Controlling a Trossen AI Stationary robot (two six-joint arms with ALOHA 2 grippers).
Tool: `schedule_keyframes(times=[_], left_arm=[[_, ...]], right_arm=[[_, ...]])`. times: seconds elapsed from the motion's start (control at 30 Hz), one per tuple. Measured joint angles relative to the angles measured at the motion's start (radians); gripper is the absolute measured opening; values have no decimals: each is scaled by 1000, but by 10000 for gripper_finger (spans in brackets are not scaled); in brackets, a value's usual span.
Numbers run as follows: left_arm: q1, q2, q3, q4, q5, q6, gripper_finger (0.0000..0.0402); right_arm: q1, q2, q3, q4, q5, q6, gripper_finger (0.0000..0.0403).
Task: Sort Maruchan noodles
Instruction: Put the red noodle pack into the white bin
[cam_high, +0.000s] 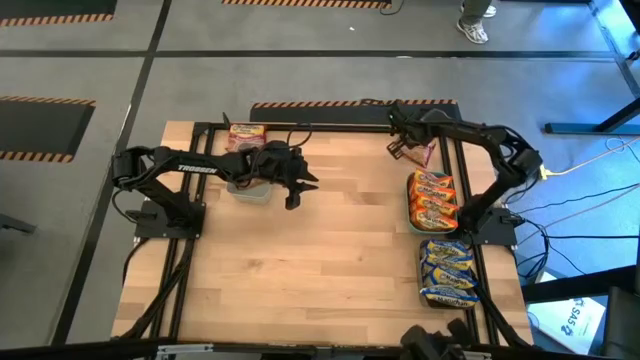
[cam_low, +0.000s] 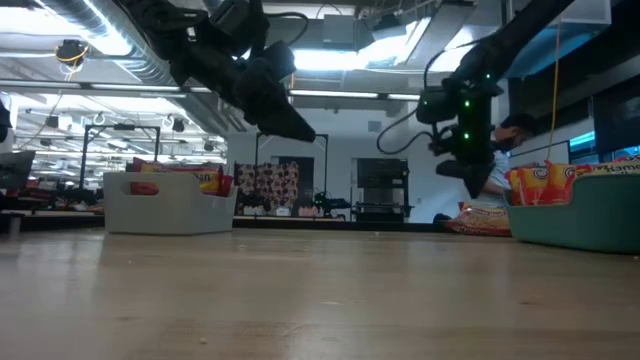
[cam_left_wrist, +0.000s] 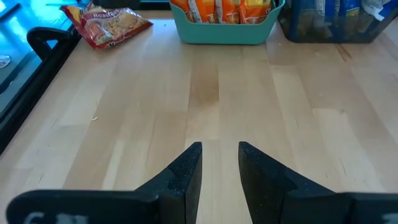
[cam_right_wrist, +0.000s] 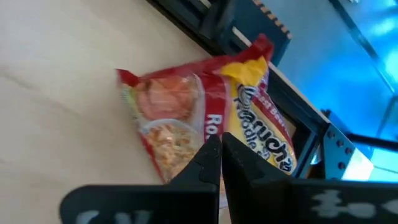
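A maroon-and-yellow Maruchan noodle packet (cam_right_wrist: 205, 118) lies flat on the wood near the table's far right corner (cam_high: 421, 152). My right gripper (cam_right_wrist: 221, 146) is shut just above it, pointing steeply down; in the low view (cam_low: 474, 178) it stands clear of the packet (cam_low: 487, 218). My left gripper (cam_left_wrist: 220, 163) is open with nothing between its fingers. It hangs over the table's far left middle (cam_high: 300, 185), beside a grey tray (cam_high: 250, 190). More maroon packets (cam_high: 246, 135) show beyond that tray.
A teal tray (cam_high: 411, 205) holding orange packets (cam_high: 433, 197) stands along the right edge. A dark tray with blue-and-yellow packets (cam_high: 447, 270) stands nearer. The black frame rail (cam_high: 320, 127) runs along the far edge. Bare wood fills the middle and near side.
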Motion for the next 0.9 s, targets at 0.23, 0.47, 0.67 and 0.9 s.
schedule_keyframes(times=[0.23,0.47,0.67,0.9], left_arm=[[0,0,0,5,0,0,98],[0,0,0,5,0,0,98],[0,0,0,7,0,0,98],[0,0,0,22,0,0,99]], right_arm=[[-30,79,0,11,66,-1,1],[-28,126,0,25,55,-1,1],[-6,126,0,24,-57,4,1],[72,125,0,50,-131,-6,1]])
